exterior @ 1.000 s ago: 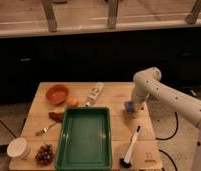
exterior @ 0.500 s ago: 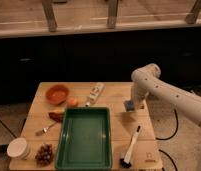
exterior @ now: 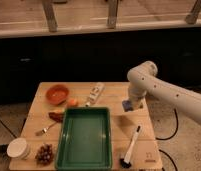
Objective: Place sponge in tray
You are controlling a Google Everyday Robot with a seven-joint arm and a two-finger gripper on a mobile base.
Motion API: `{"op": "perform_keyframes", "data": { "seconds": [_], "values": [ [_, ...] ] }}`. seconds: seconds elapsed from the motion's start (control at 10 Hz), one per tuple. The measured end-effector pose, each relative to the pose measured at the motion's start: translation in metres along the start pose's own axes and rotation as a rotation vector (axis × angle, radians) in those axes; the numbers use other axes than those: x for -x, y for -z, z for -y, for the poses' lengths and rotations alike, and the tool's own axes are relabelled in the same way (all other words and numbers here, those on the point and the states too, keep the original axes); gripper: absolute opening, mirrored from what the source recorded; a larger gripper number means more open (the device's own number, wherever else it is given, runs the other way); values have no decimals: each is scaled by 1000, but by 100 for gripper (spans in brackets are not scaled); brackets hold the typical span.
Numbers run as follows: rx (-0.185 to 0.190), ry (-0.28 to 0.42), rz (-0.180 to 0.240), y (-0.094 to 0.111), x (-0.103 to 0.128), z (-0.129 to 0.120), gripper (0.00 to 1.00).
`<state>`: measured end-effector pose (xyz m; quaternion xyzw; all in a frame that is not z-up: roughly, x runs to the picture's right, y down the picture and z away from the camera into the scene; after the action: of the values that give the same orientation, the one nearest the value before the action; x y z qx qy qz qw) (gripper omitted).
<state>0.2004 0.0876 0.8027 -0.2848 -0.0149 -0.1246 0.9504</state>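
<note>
The deep-green tray (exterior: 85,136) lies at the front middle of the wooden table, with nothing in it. The small blue-grey sponge (exterior: 127,105) is at the tip of my gripper (exterior: 131,105), to the right of the tray's far right corner. The gripper hangs down from the white arm and is shut on the sponge, holding it a little above the table; a shadow lies on the wood beneath it.
An orange bowl (exterior: 57,93) and a white tube (exterior: 95,93) lie at the back. A black-bristled brush (exterior: 130,146) lies right of the tray. A fork (exterior: 46,130), a white cup (exterior: 18,148) and grapes (exterior: 44,153) are at the left.
The arm's elbow has risen slightly and the gripper with the sponge has shifted a little to the left. Nothing else on the table has moved.
</note>
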Motion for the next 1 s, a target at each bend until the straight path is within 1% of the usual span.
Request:
{"op": "perform_keyframes", "data": {
  "seconds": [0.5,0.7,1.0],
  "values": [
    [-8,72,-22,17,29,-5,3],
    [-1,95,-37,21,31,-10,3],
    [-6,146,-41,29,52,-9,3]
  ]
}}
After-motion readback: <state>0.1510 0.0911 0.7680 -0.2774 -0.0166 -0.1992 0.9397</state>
